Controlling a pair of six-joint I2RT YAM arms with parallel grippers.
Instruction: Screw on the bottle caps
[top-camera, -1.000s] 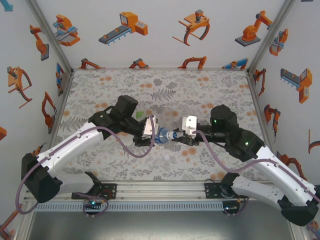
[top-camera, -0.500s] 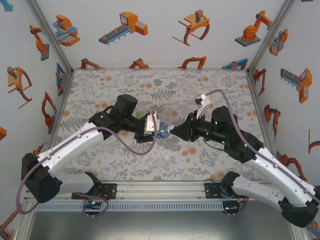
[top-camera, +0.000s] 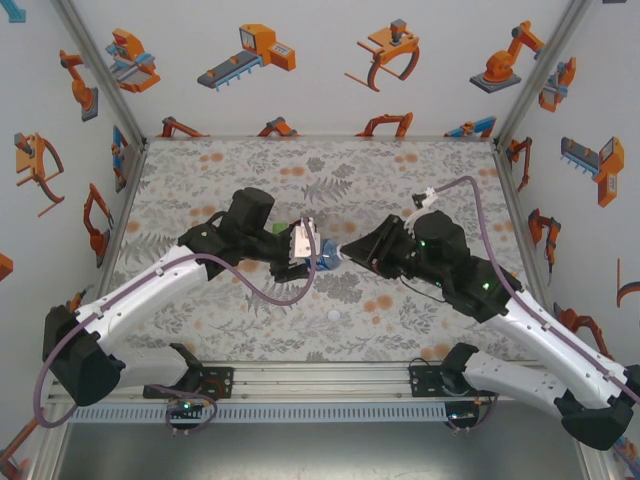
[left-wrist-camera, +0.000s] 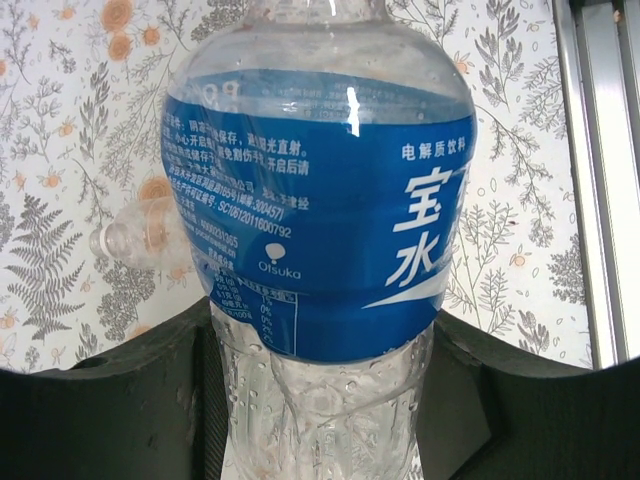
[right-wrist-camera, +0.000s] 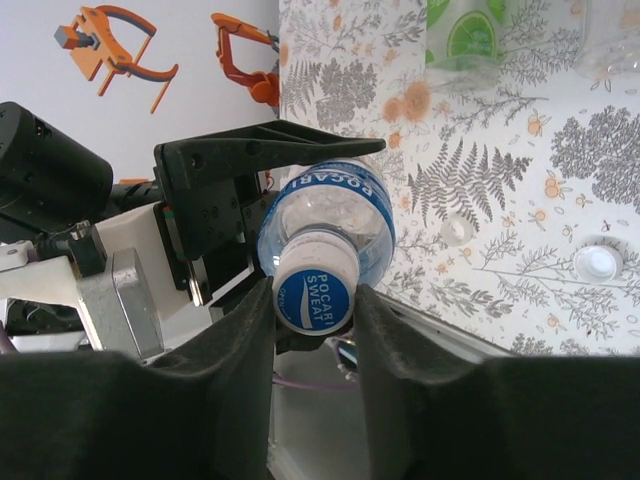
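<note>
Pointing its neck at the right tool (top-camera: 347, 251), the bottle (left-wrist-camera: 318, 200) lies sideways, clamped in the left tool (top-camera: 303, 248). The right tool straddles the cap (right-wrist-camera: 313, 292); whether it pinches, I cannot tell.

Robot test cell in a lab, live on camera!
White walls (top-camera: 320, 60) covered in orange robot cartoons up top, aluminium frame posts (top-camera: 99, 72) in the upper corners, robot arms (top-camera: 150, 290) bolted to a metal rail (top-camera: 320, 385) along the bottom edge.
</note>
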